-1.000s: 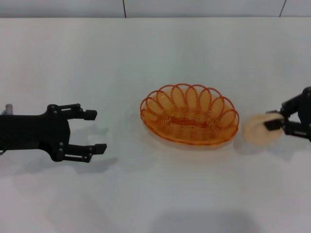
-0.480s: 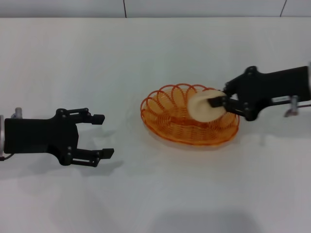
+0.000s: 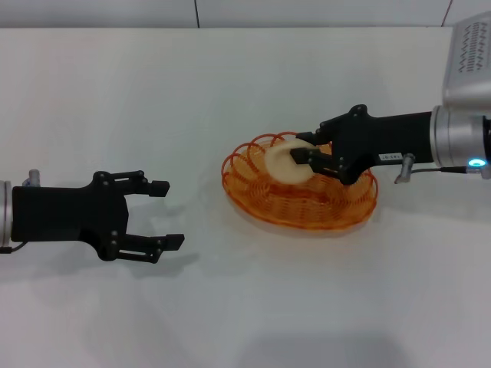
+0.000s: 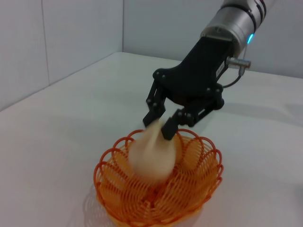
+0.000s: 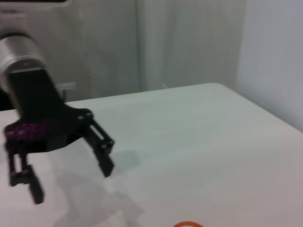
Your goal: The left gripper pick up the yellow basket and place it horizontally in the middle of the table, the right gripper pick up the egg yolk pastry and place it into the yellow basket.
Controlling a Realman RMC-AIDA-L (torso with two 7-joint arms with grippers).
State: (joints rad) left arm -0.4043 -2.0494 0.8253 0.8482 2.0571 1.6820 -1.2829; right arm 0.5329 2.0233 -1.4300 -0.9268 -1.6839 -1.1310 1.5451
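The orange basket (image 3: pixel 307 218) lies lengthwise in the middle of the white table (image 3: pixel 230 92). My right gripper (image 3: pixel 301 148) reaches in from the right and is shut on the egg yolk pastry (image 3: pixel 282 162), holding it over the basket's middle, low inside the rim. The left wrist view shows the right gripper (image 4: pixel 163 125) pinching the top of the pastry (image 4: pixel 154 153), which hangs into the basket (image 4: pixel 113 198). My left gripper (image 3: pixel 169 213) is open and empty, low over the table, well to the left of the basket. It also shows far off in the right wrist view (image 5: pixel 71 177).
The table's far edge meets a pale wall (image 3: pixel 307 11). A sliver of the basket's rim (image 5: pixel 187 224) shows in the right wrist view.
My right gripper has carried the pastry from the table right of the basket to over its middle. My left gripper has drifted slightly to the right and stayed open.
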